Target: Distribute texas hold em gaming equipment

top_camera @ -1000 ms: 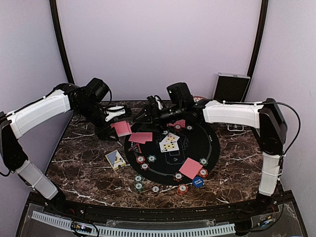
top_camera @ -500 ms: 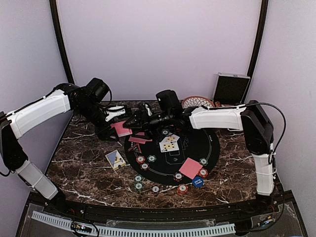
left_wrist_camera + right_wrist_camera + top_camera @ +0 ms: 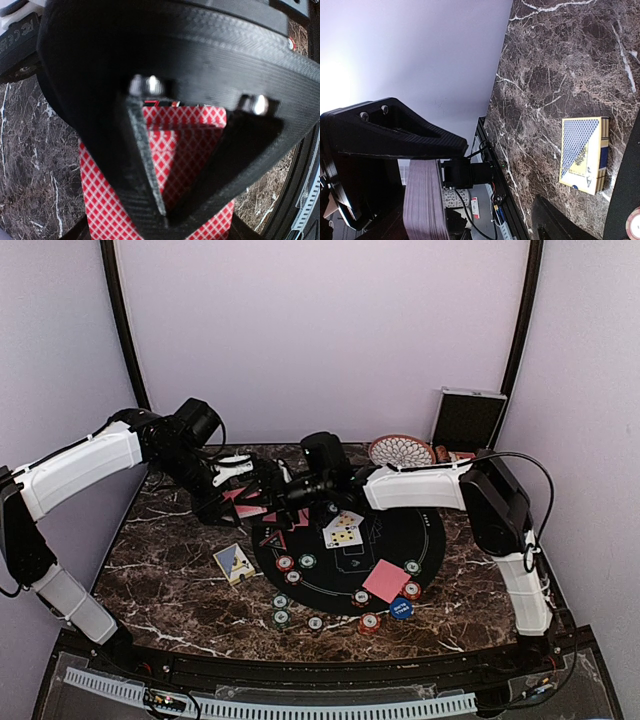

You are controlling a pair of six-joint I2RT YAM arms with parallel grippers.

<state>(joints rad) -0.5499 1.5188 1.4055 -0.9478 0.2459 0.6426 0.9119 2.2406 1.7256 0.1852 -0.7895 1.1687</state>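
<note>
I have the left gripper (image 3: 163, 209) holding a stack of red-backed cards (image 3: 102, 202), lifted off the marble table (image 3: 165, 575) near its far left; in the left wrist view the diamond-patterned backs fan out beneath the fingers. The right gripper (image 3: 270, 492) reaches across from the other side and meets that stack. In the right wrist view its jaws stand apart, and the edge of the stack (image 3: 425, 200) shows between them, close to the upper finger (image 3: 395, 130). I cannot tell whether either pad touches the cards. On the round black mat (image 3: 430, 530), a few face-up cards (image 3: 343, 529) lie near the centre and a single red-backed card (image 3: 385, 580) lies toward the near right. Red and green chips (image 3: 296, 562) sit on the mat's left part, and more chips (image 3: 281, 610) line its near edge. A blue button disc (image 3: 401, 608) sits just beside the single card. A blue and yellow card box (image 3: 585, 152) lies flat on the marble to the left of the mat.
</note>
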